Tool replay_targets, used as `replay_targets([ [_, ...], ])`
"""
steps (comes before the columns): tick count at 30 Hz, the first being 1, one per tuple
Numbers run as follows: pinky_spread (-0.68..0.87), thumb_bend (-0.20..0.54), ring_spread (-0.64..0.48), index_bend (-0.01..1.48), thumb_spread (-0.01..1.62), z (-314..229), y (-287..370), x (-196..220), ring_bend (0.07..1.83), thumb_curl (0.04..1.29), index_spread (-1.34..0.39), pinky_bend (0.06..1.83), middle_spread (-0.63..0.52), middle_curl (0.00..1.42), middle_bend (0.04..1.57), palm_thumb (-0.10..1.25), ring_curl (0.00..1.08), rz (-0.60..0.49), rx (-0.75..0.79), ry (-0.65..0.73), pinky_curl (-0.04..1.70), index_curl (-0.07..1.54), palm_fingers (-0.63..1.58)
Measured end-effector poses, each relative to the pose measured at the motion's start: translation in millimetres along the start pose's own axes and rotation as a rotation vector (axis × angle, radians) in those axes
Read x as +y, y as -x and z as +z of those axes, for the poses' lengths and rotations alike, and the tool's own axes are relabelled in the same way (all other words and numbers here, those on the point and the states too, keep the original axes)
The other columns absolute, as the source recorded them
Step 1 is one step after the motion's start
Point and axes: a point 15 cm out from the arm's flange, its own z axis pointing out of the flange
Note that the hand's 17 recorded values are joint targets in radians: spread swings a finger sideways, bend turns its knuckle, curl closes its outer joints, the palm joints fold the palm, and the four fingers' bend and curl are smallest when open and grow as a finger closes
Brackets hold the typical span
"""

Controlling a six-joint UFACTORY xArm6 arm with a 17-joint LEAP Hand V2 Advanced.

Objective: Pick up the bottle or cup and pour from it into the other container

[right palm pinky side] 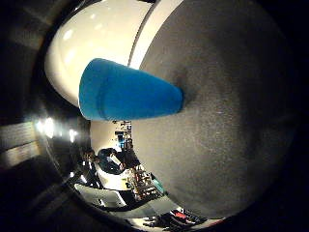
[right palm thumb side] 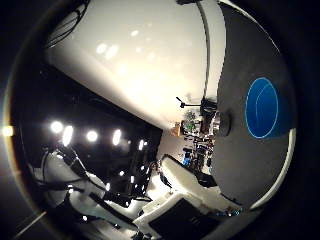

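While your hand nears the cup (right palm pinky side: 128,92) (blue, upright on the grey mat (right palm pinky side: 227,121)), nothing is held | step: approach | fingers: cannot tell, none show | bowl (right palm thumb side: 265,107) sits apart on the mat | next: align palm, close round cup.

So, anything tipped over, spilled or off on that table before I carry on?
Nothing stands out. A blue cup stands on the grey table and a blue cup, seen open-mouthed, sits on the same grey surface. No spill shows around either. Whether these are one cup or two cannot be told.
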Motion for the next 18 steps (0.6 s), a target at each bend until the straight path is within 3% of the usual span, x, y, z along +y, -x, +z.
replay_targets([
  [18,0.43,-0.024,0.17,0.15,1.03,31,-5,2,0.44,0.31,-0.38,0.59,0.14,0.33,0.25,0.58,0.25,0.018,-0.022,0.049,0.28,0.23,0.05],
])
